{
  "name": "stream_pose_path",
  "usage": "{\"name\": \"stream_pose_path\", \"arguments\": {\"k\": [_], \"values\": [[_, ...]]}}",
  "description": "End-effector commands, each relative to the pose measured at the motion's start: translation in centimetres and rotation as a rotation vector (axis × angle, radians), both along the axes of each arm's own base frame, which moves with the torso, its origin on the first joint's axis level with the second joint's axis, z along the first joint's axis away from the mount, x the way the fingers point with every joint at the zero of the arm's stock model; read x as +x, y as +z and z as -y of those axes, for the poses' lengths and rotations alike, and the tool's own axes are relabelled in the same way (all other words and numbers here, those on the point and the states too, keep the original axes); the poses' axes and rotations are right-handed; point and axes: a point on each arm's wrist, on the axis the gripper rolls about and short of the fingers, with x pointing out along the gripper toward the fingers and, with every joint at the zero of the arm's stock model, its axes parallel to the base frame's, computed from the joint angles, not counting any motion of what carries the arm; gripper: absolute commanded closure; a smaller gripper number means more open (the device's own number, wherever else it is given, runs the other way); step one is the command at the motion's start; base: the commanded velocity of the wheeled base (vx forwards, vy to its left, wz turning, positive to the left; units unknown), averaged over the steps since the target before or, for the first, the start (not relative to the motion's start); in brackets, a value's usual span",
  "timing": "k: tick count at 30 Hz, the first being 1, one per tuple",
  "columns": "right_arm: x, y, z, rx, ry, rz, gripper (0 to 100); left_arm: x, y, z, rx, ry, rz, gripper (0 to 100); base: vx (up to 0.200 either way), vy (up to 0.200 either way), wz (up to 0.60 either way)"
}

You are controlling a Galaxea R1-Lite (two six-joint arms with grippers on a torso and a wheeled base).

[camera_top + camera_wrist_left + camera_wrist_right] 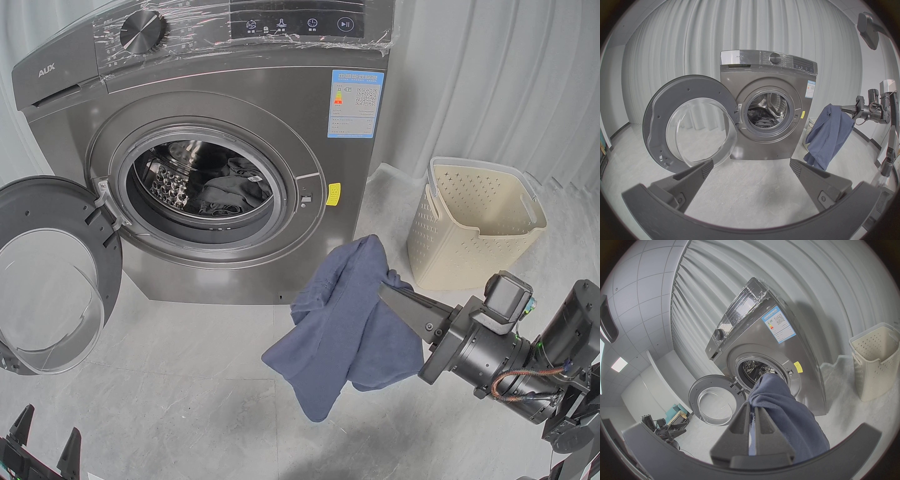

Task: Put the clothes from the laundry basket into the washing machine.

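- Grey floor [187,400] and a white curtain [500,81] are around the washing machine [350,206].
- Its round door [37,206] hangs wide open on the left, and dark clothes [228,190] lie in the drum.
- The right end effector [390,287] pinches a blue cloth [350,325], up in the air in front of the machine.
- The laundry basket [450,250] stands just beside the machine, on its right.
- The left end effector [49,428] is spread wide, low down.

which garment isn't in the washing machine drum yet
The blue cloth garment hanging from the right gripper; the dark grey clothes lie inside the steel drum.
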Motion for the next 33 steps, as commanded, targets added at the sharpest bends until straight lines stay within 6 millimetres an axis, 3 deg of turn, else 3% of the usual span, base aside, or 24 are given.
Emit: {"name": "stream_pose_path", "arguments": {"k": [1,8,14,23,29,33], "values": [[-0.01,0.02,0.0,0.001,0.001,0.001,100,-0.01,-0.44,0.0,0.0,0.0,0.0,0,0.0,0.2,0.0],[0.15,-0.02,0.1,0.0,-0.007,0.0,100,-0.01,-0.44,0.0,0.0,0.001,0.0,0,0.0,0.2,0.0],[0.18,-0.02,0.12,0.0,-0.009,0.0,100,-0.01,-0.44,0.0,0.001,0.0,0.0,0,0.0,0.0,0.0],[0.18,-0.09,0.11,-0.002,-0.008,-0.003,100,-0.01,-0.44,0.0,0.003,0.0,0.0,0,-0.2,0.0,0.0],[0.19,-0.05,0.1,0.0,-0.008,-0.003,100,-0.01,-0.44,0.0,0.003,0.001,0.0,0,0.0,0.0,0.0],[0.41,-0.01,-0.16,0.001,-0.009,0.001,100,-0.01,-0.44,0.0,0.003,0.001,0.0,0,0.0,0.2,0.0]]}}
